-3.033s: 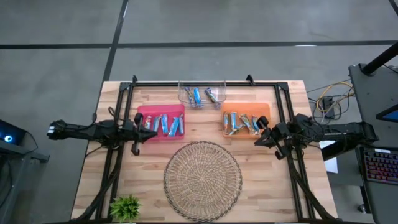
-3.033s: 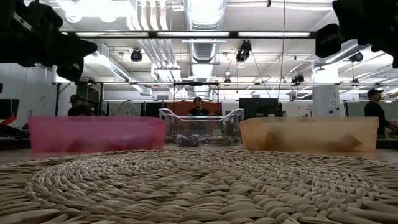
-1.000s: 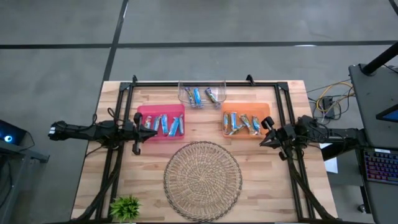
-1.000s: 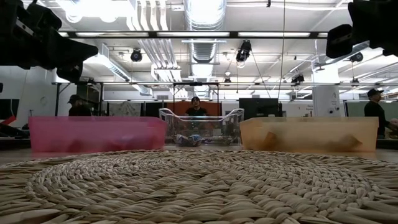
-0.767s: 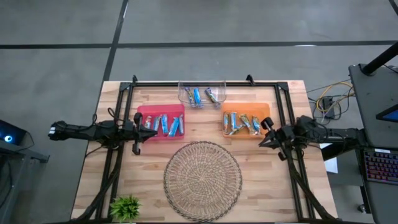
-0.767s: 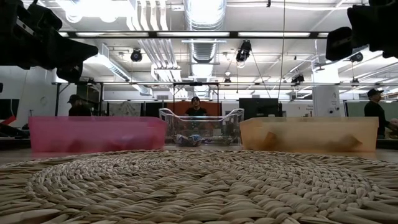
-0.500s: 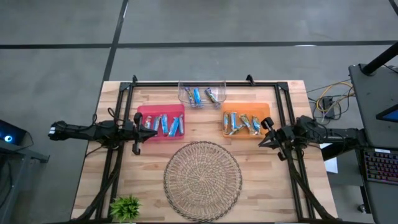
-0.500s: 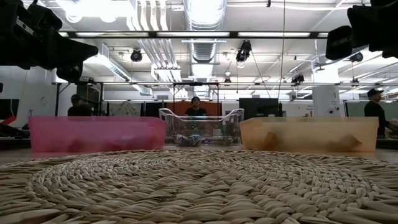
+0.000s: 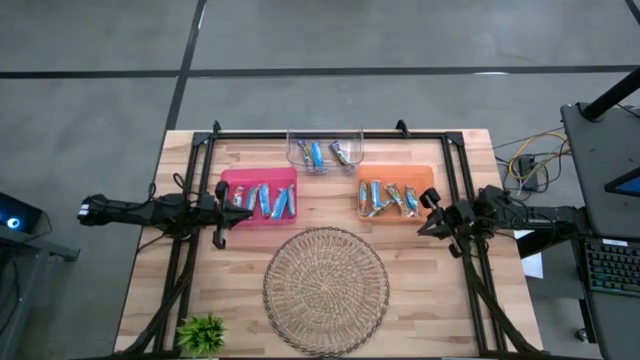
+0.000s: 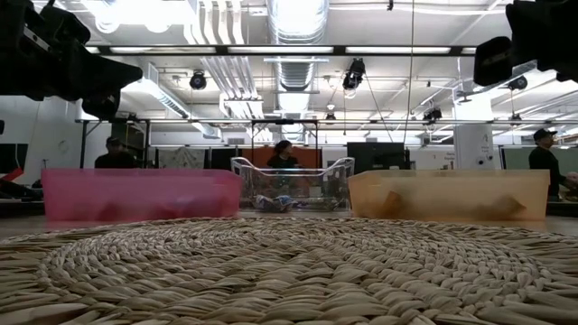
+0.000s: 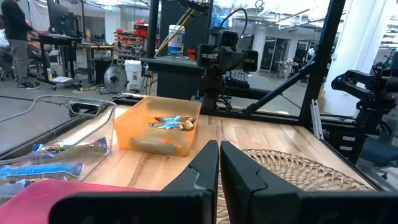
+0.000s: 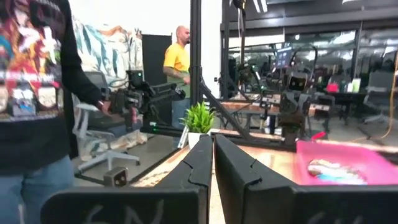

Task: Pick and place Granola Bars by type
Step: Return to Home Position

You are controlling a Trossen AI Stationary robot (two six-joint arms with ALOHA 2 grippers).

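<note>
Inspecting your table: granola bars (image 9: 265, 200) lie in three bins (image 9: 428, 172) beyond the woven mat (image 9: 325, 290). Your left gripper (image 9: 226, 204) and right gripper (image 9: 424, 216) flank those bins, fingers pressed together.

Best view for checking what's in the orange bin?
High view: orange bin seen from above, granola bars exposed. Low view: only its side wall. Left wrist: some bars, obliquely. Right wrist: not in frame.

place: robotics lab | exposed ceiling ducts (image 10: 291, 41) | other robot rigs (image 11: 225, 59) | person (image 12: 178, 61) standing
</note>
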